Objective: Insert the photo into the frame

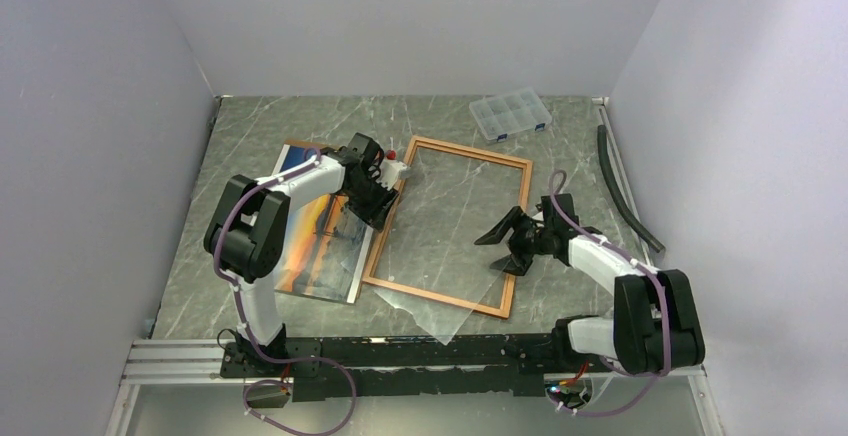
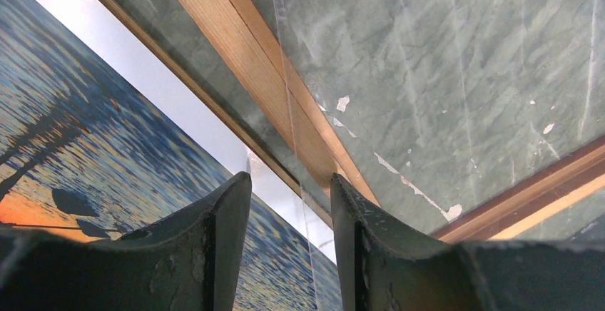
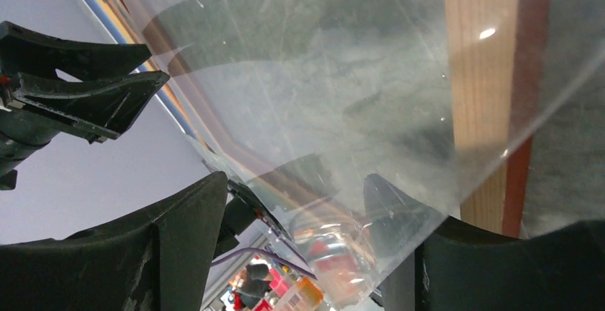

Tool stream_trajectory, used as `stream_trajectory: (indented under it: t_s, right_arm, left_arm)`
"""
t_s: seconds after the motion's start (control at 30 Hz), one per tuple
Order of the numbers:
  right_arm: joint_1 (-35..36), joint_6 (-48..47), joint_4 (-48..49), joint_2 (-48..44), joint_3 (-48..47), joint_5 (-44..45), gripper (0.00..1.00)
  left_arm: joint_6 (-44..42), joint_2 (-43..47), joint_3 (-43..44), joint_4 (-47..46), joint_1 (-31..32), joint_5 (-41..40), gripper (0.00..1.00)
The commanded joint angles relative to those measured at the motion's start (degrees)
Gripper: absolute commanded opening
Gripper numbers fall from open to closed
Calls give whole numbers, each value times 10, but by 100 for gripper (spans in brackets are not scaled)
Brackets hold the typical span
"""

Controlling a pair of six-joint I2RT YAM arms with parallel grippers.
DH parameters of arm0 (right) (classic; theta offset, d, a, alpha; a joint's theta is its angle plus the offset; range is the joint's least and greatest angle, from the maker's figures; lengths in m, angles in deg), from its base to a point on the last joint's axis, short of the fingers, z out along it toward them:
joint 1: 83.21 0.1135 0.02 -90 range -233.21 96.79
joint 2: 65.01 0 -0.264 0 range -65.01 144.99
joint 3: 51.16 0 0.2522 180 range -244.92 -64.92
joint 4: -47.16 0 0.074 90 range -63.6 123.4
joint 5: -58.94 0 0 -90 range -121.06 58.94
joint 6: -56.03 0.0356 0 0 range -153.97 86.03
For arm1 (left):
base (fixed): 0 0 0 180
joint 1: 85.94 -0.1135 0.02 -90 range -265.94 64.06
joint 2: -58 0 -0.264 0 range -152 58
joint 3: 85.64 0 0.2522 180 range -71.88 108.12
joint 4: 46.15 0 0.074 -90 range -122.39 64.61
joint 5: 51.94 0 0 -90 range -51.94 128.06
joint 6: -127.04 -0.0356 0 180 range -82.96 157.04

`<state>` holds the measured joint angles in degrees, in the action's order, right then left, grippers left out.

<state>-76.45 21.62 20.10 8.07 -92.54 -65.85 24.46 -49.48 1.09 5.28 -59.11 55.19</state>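
Note:
The photo (image 1: 318,241), an orange sunset over blue water, lies face up on the table left of the frame (image 1: 470,149). Its blue water fills the left of the left wrist view (image 2: 93,147). The frame's thin wooden border (image 2: 250,47) lies flat, with a clear sheet (image 1: 440,216) skewed across it and jutting past the near edge. My left gripper (image 1: 380,201) hovers at the frame's left edge, jaws apart (image 2: 291,179), the sheet's thin edge (image 2: 285,75) running between them untouched. My right gripper (image 1: 498,246) stands open (image 3: 296,182) by the frame's right side, the sheet (image 3: 321,75) over one finger.
A small clear compartment box (image 1: 510,116) sits at the back right. A black strip (image 1: 625,191) lies along the right wall. A small white and red object (image 1: 395,166) rests by the frame's far left corner. Grey walls close in on three sides.

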Motion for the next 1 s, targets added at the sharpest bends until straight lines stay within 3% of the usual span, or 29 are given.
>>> stream_trajectory:
  t_s: [0.0, 0.27, 0.63, 0.97]
  right_arm:
    - [0, 24, -18, -31, 9, 23, 74]
    - [0, 64, 29, -71, 71, -22, 77]
    - [1, 68, -26, -182, 99, 14, 80]
    - [16, 98, 43, -263, 124, 50, 77]
  left_arm:
    - [-15, -25, -26, -4, 2, -46, 50]
    - [-16, -27, -25, -2, 3, -51, 48]
    - [-19, -27, -24, -1, 4, -49, 48]
    - [-19, -26, -15, 10, 5, -49, 47]
